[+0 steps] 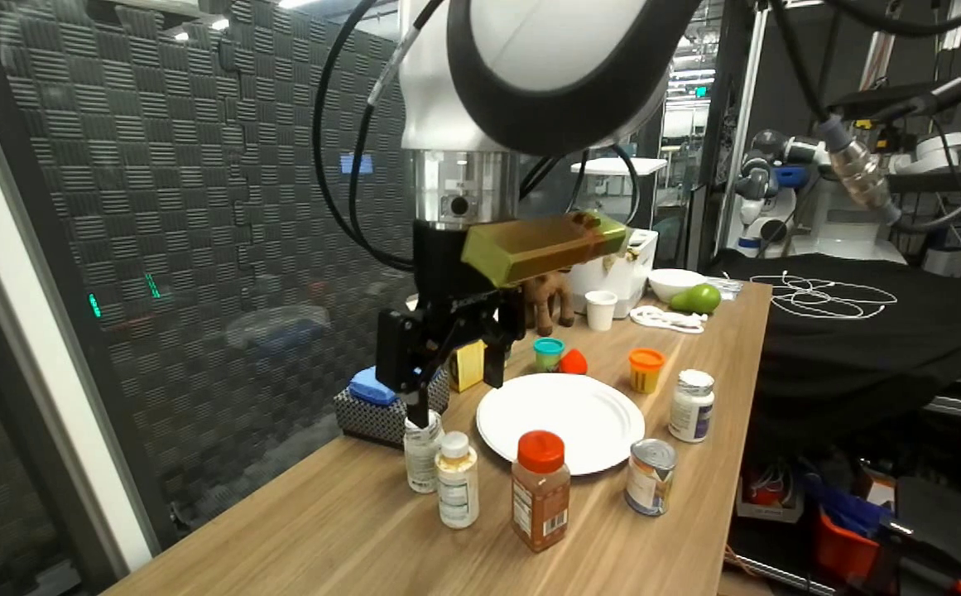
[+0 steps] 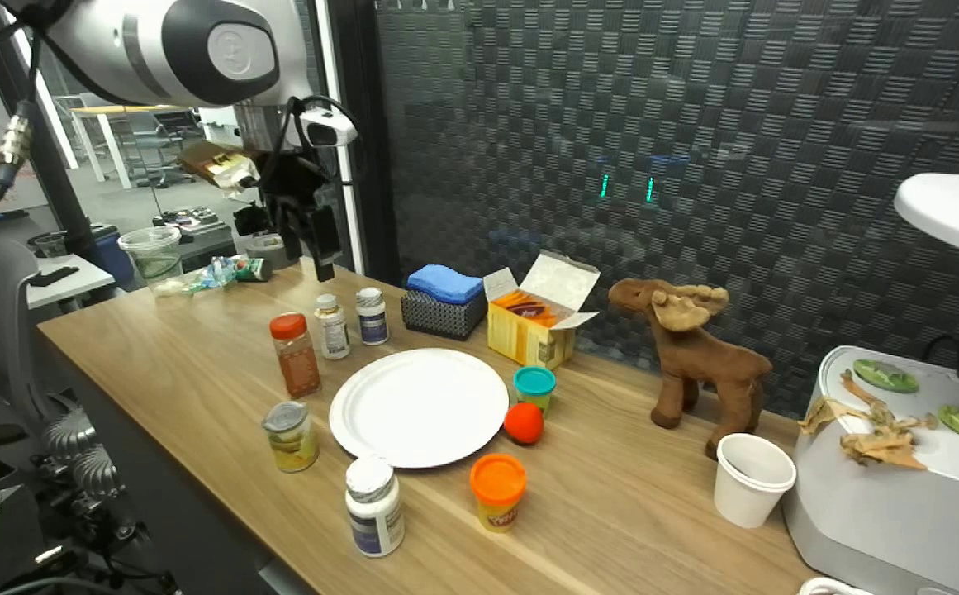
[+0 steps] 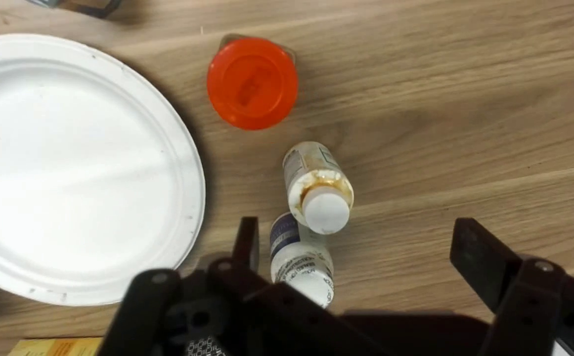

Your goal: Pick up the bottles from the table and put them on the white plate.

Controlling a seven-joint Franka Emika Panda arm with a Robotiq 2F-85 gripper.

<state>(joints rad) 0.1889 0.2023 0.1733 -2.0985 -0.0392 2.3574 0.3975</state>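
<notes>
My gripper [image 1: 455, 399] is open and empty, pointing down above the table [image 1: 339, 521]; it also shows in an exterior view [image 2: 308, 263]. In the wrist view, the purple-labelled white bottle [image 3: 301, 247] appears between the fingers [image 3: 356, 227], nearer the left finger, which partly hides it. A stained white bottle [image 3: 316, 170] with a white cap stands close beside it. The amber-brown bottle [image 1: 540, 497] with a red cap stands near them. Another white bottle [image 2: 376, 512] stands across the white plate [image 2: 419, 405], out of the wrist view. The plate is bare. All these bottles are upright.
A metal can [image 1: 651, 480] stands near the plate. A dark basket [image 2: 444, 314] with blue cloth and an open yellow carton [image 2: 529, 335] stand along the wall. A teal-lidded tub [image 2: 534, 388], red ball [image 2: 524, 422] and orange cup [image 2: 498, 492] are beside the plate. A toy moose [image 2: 698, 355] stands farther along.
</notes>
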